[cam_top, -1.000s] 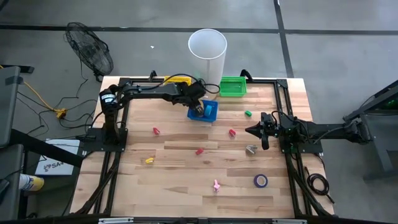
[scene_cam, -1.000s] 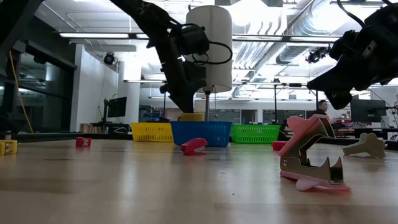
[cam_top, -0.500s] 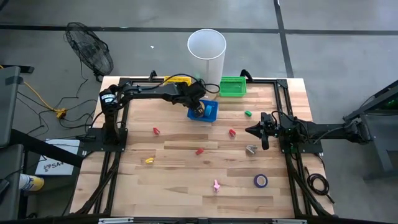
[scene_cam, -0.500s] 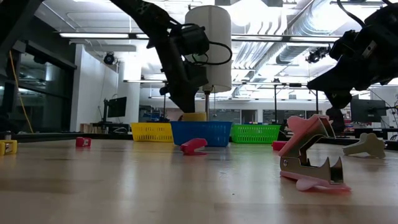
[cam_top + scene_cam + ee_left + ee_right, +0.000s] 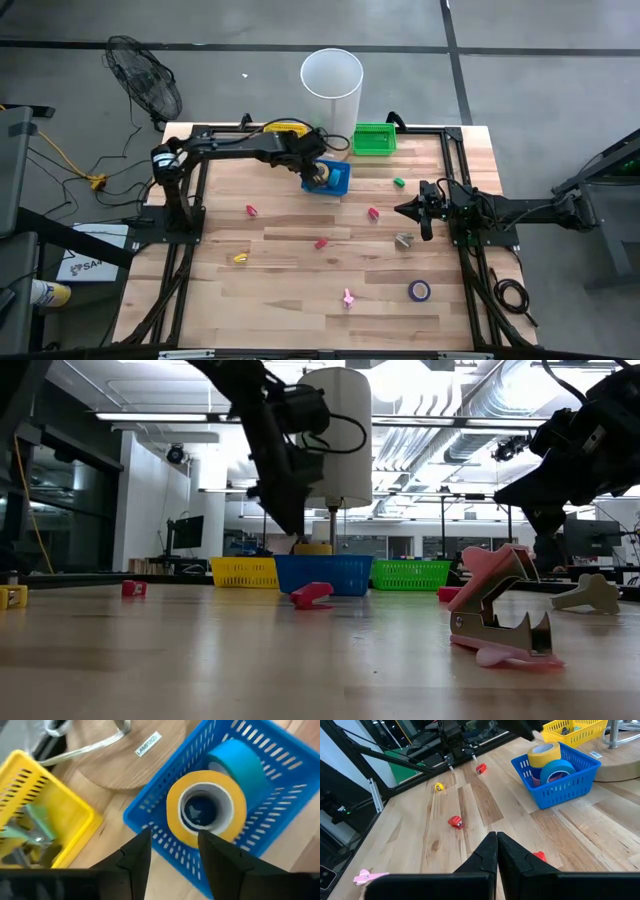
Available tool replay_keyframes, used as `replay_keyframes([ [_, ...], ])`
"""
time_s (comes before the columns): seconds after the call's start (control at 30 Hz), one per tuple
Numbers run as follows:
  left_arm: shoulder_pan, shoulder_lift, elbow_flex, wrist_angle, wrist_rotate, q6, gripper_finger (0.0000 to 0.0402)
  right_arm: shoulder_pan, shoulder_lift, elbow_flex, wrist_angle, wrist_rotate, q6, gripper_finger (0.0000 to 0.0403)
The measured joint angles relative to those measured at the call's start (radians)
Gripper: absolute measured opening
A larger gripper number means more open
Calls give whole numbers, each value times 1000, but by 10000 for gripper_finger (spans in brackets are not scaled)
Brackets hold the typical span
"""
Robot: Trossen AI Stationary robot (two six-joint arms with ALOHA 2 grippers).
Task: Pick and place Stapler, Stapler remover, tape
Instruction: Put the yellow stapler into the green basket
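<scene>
Currently on the desk (image 5: 300, 260):

Left gripper (image 5: 318, 176): raised over the blue basket (image 5: 338, 181) at the far side; fingers (image 5: 134, 857) apart, holding nothing.

Blue basket: holds a yellow tape roll (image 5: 206, 811) lying roughly flat on top of other tape, beside a blue tape roll (image 5: 239, 760). It stands between a yellow basket (image 5: 35, 805) and a green basket (image 5: 374, 139), beside a lamp's round wooden base (image 5: 115, 757).

Right gripper (image 5: 414, 211): waits above the desk's right side; fingers (image 5: 487, 852) closed together, empty.

Loose items:
- purple tape roll (image 5: 419, 291), near edge, right side;
- pink staple remover (image 5: 348, 297), near edge, lying to the left of that roll;
- grey staple remover (image 5: 403, 240), just below the right gripper in the high view;
- red stapler (image 5: 321, 242), mid-desk;
- red stapler (image 5: 373, 213), right of centre;
- red stapler (image 5: 251, 210), left side;
- yellow stapler (image 5: 239, 258), left side;
- small green piece (image 5: 398, 183), right of the blue basket, kind unclear.
</scene>
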State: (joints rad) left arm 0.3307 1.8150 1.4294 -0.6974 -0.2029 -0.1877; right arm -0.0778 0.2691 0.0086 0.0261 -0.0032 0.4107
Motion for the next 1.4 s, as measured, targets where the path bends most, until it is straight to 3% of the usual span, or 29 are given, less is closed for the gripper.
replay_keyframes([
  [0.47, -170, -130, 0, -426, -124, -52, 161, 0, 0, 0, 0, 0, 0, 0],
  [0.8, -370, -145, 0, -428, -126, -153, 161, 0, 0, 0, 0, 0, 0, 0],
  [1.13, -563, -165, -14, -475, -238, -234, 162, 0, 0, 0, 0, 0, 0, 0],
  [1.3, -643, -267, -123, -448, -310, -309, 162, 0, 0, 0, 0, 0, -1, 0],
  [1.4, -673, -356, -224, -406, -335, -364, 162, 0, 4, 0, -3, -3, -107, 0],
])
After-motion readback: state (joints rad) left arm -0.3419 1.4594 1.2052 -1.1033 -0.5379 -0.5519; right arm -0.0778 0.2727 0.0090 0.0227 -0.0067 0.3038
